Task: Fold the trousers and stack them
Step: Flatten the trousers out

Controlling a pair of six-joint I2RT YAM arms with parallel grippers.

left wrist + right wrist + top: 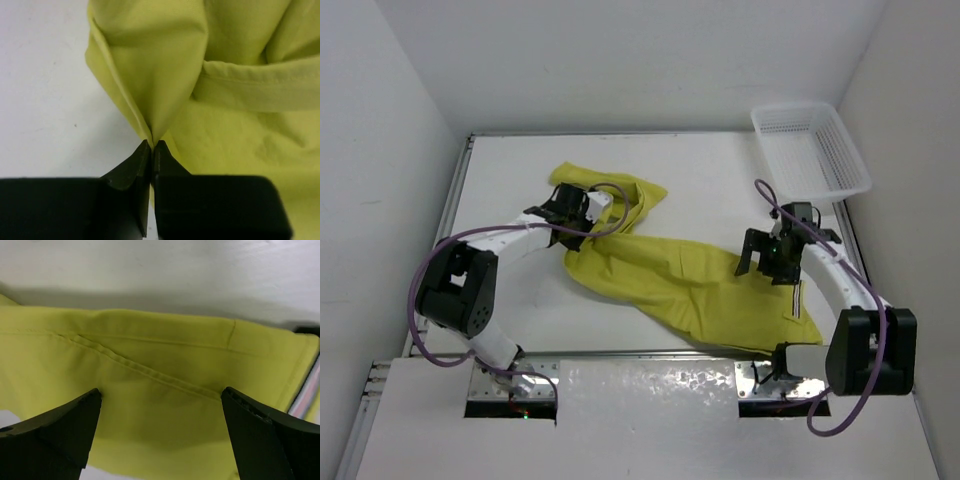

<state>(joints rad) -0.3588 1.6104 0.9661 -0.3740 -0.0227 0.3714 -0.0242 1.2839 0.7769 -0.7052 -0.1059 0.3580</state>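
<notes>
Left gripper [151, 146] pinching crease of trousers [690, 285]; right gripper [160, 391] hanging open above them. Cloth looking soft, limp; edges likely gripping best.

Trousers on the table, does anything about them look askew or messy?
Yes. The trousers lie diagonally, with the far end bunched into crumpled folds where the left tool is shut on a pinch of cloth. No damage shows.
</notes>
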